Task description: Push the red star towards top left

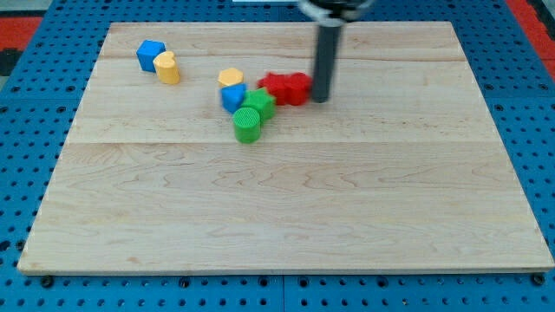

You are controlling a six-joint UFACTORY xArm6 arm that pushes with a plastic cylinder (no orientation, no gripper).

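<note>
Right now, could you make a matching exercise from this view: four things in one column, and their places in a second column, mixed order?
Column 1:
1. my tip
2. blue block by the yellow heart
3. green cylinder
4. red blocks

Column 2:
A. nearest the view's top left corner of the board
B. lowest piece of the middle cluster
C. at the red blocks' right side
D. between the tip and the other blue block

Pairs: 1-C, 2-A, 3-B, 4-D

The robot shows as a straight, dark grey rod (323,61), smooth and round, hanging from a wider black mount, down to its tip (320,99).
</note>
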